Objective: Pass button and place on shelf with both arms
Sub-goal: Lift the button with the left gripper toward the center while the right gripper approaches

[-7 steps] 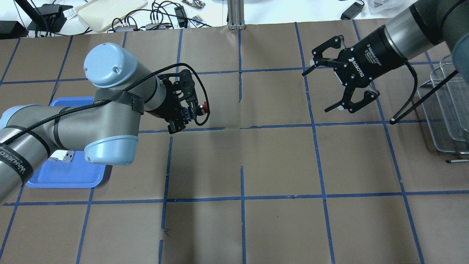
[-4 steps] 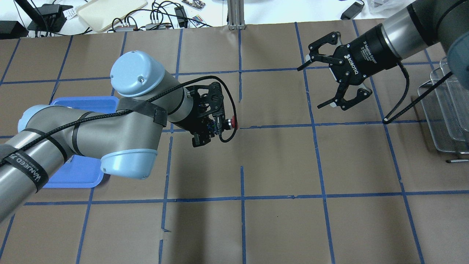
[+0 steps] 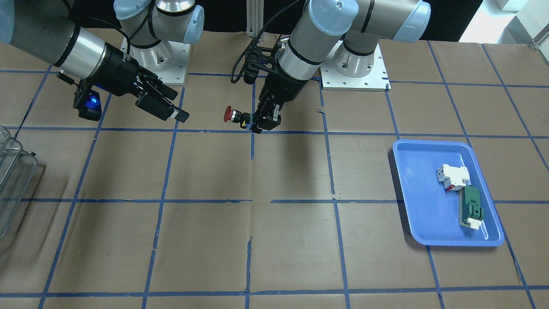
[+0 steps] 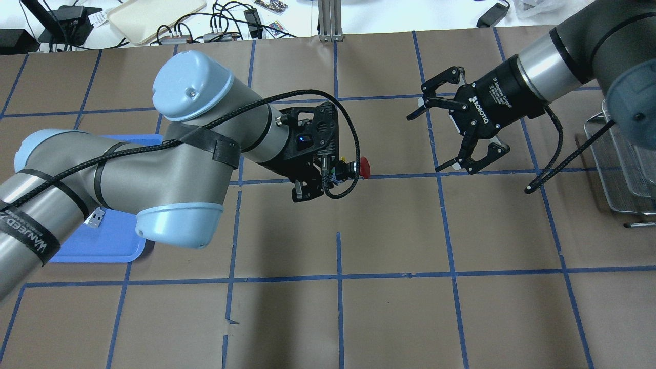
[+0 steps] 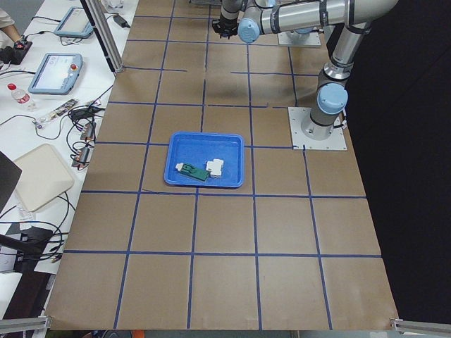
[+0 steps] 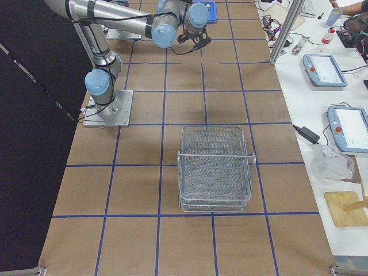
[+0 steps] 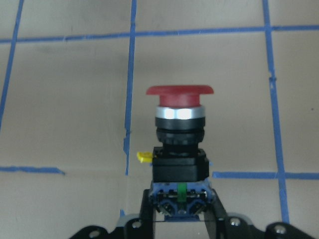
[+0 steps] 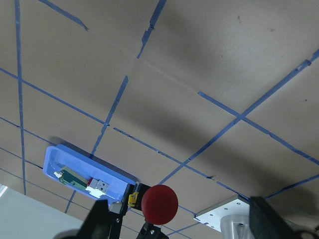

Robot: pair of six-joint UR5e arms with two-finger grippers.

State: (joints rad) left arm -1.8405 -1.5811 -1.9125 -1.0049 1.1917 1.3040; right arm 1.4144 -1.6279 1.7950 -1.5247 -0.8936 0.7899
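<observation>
Red cap foremost, the button (image 4: 361, 166) lies level above the worktop (image 4: 389, 318), its long axis aimed at the right gripper (image 4: 425, 143), whose jaws gape wide, holding nothing; the left gripper (image 4: 330, 173) has its jaws clamped on the button's rear block; the blue tray (image 3: 414, 201) holds a white-and-red block (image 3: 452, 177) and a green part (image 3: 471, 208); the wire shelf (image 6: 215, 167) stands well apart.

Shelf (image 4: 622, 174) cut off at overhead view's right edge, blue tray (image 4: 92, 248) mostly hidden under left arm (image 4: 154, 174)
</observation>
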